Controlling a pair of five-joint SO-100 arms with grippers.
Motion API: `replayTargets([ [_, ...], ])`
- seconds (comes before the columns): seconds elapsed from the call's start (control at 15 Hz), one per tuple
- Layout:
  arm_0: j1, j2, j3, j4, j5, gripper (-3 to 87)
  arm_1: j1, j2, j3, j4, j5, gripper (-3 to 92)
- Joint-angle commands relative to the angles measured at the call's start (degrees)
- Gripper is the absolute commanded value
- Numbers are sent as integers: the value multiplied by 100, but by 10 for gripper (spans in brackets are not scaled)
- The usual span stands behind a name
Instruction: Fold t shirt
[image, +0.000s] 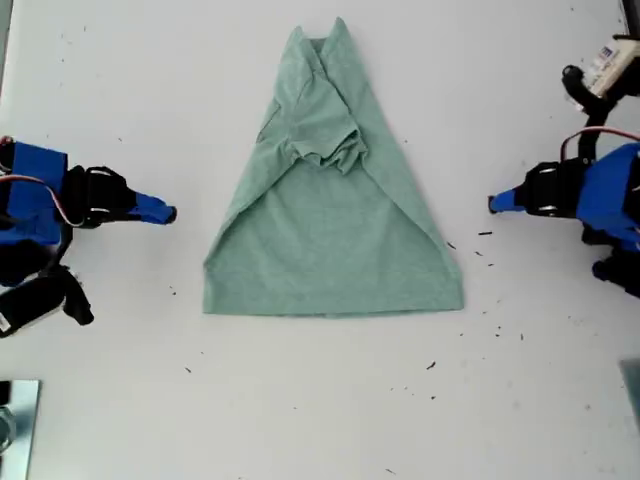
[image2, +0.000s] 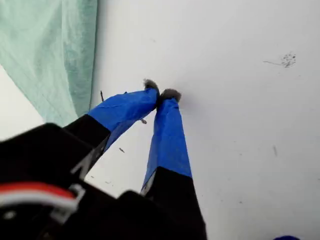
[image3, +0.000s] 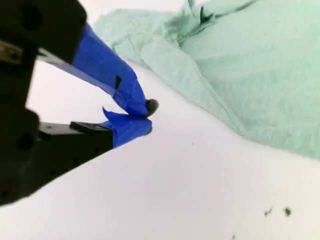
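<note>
Cloth first, in the exterior view: the t shirt (image: 335, 215) lies mid-table (image: 320, 410), both sides folded in to a triangle, sleeves bunched near 12 o'clock; arms wait apart at 9 and 3 o'clock.

First wrist view: my first gripper (image2: 161, 94) is closed, empty, shirt corner nearby.

Second wrist view: my second gripper (image3: 148, 116) likewise closed, empty.

Likely next: opening my first gripper, pinching the hem at its right corner, folding upward.

Both tools closed and empty: my first tool (image2: 161, 95), my second tool (image3: 147, 116)
</note>
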Motion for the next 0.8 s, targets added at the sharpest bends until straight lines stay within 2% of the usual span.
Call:
replayTargets([
  [0.0,-79,167,185,-114,9,-2,-475,-1020,-1222,202,176,23],
  [0.13,-88,193,211,-123,35,-2,-993,-3876,-4676,1433,35,23],
  [0.2,-88,211,211,-123,62,-2,-1327,-4957,-6144,1951,-44,137],
  [0.27,-88,211,220,-123,70,-2,-1723,-5669,-7014,1960,-229,304],
  [0.33,-79,220,220,-123,79,-2,-2004,-6328,-7523,2030,-378,333],
  [0.53,-44,229,229,-123,97,-2,-2162,-6768,-6653,1608,-360,336],
  [0.73,-26,255,229,-114,132,-2,-2312,-6759,-5238,158,-220,328],
])
